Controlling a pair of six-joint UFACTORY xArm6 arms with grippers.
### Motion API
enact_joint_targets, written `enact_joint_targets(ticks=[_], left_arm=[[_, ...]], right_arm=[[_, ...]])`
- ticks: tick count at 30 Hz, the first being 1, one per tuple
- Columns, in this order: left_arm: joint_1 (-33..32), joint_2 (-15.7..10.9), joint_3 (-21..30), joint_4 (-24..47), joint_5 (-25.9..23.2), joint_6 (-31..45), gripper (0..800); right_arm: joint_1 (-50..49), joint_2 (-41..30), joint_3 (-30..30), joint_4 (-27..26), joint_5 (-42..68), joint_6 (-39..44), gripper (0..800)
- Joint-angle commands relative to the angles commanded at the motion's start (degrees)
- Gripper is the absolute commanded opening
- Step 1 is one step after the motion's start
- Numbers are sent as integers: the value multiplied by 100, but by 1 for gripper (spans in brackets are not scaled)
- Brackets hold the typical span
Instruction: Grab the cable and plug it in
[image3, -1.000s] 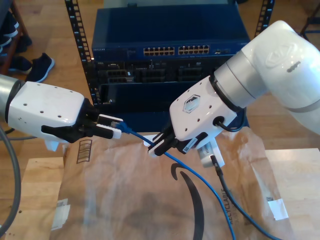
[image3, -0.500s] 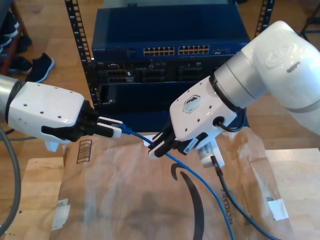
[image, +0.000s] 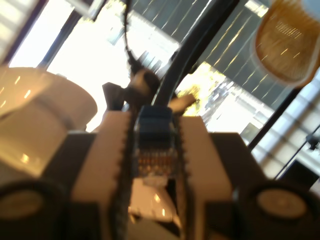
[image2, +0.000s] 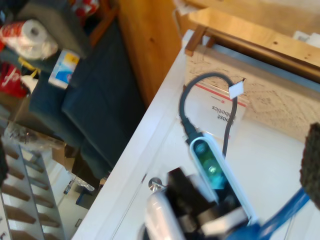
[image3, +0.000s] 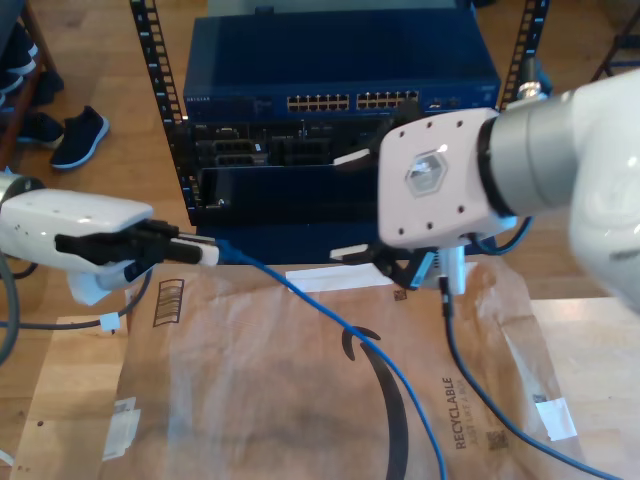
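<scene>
Honestly, my first gripper (image3: 205, 250) pinched the cable (image3: 330, 318) by its stiff plug (image: 155, 145); the light, floppy rest trailed toward 5 o'clock. My second gripper was open.

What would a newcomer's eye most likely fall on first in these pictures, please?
Probably the bright-blue cable, running from the exterior view's left down across the brown paper toward the bottom edge. My first gripper, at the exterior view's left, is shut on the cable's plug. Behind stands a dark-blue network switch with a row of ports, and a large white arm hangs in front of it at the exterior view's right.
</scene>
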Motion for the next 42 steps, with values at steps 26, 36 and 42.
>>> enact_joint_targets(ticks=[26, 36, 42], left_arm=[[246, 721, 79, -369, 1090, -545, 21], [220, 853, 88, -387, 1459, -536, 22], [202, 888, 97, -378, 1565, -536, 22]], right_arm=[[2233, -404, 651, -343, -2576, -123, 781], [2321, -396, 730, -360, -2593, -123, 766], [2435, -404, 730, -360, -2611, -132, 760]])
